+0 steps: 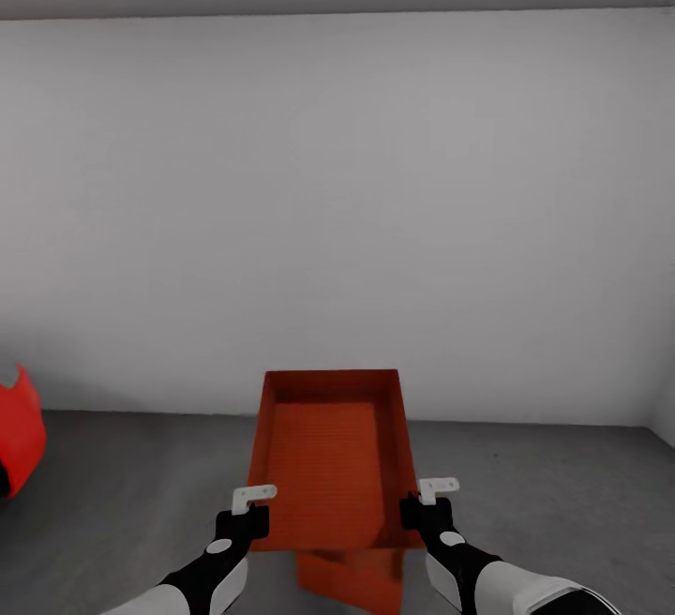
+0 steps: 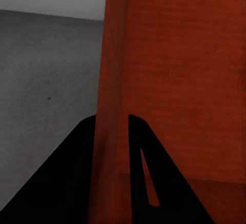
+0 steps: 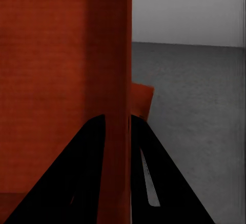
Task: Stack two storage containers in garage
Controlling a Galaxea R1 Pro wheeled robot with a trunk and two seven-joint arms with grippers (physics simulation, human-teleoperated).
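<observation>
- The upper storage container (image 1: 330, 456), an orange-red bin with no lid, is held up in front of the robot, above the grey concrete floor (image 1: 562, 502) of the garage.
- Under its near end a 2nd storage container (image 1: 352, 579) of the same colour shows; in the right wrist view 1 corner of it (image 3: 141, 101) looks out below the held wall. It seems to stand on the floor, but its base is hidden.
- The left hand (image 1: 246, 502) is closed on the left side wall of the upper bin; in the left wrist view the wall (image 2: 110, 131) runs between the 2 dark fingers.
- The right hand (image 1: 429, 495) grips the right side wall in the same way, with the wall (image 3: 115, 147) between its fingers.
- Around this there is a plain pale wall (image 1: 337, 202), and a part of a red car (image 1: 19, 442) at the far left.
- I judge that the step in hand is the stacking: 1 bin seems already placed, and the other is carried over it.
- The next move probably needs both arms to lower together and keep the bin level. The upper bin appears to reach further forward than the lower one, so it may first need to come back to line up.
- Only after the bin rests should the hands open.
</observation>
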